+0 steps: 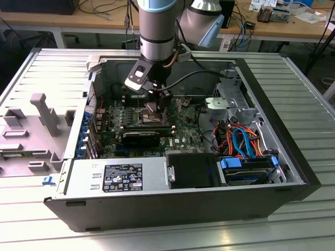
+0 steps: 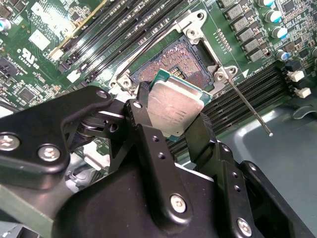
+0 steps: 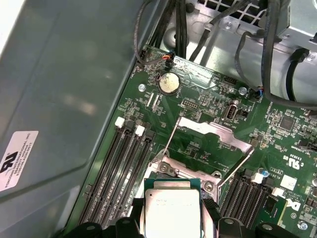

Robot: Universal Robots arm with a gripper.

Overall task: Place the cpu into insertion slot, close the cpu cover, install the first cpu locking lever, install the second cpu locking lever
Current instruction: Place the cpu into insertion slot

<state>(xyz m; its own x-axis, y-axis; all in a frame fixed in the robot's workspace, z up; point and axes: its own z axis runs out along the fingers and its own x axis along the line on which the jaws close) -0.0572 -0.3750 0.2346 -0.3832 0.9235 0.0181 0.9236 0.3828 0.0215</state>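
You see a slatted metal table (image 1: 309,94) bearing an open computer case (image 1: 157,209), with your gripper (image 1: 157,102) hanging inside it. In the second wrist view, the gripper clamps the cpu (image 2: 176,109) just above the empty insertion slot (image 2: 168,62). In the first wrist view, the cpu cover (image 3: 213,130) stands raised and the levers (image 3: 172,135) are unlatched; nothing is seated yet.

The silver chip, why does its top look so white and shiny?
In the second wrist view, light glares off the cpu, washing its top pale; in the first wrist view it is bright, and the grey case wall shows light patches.
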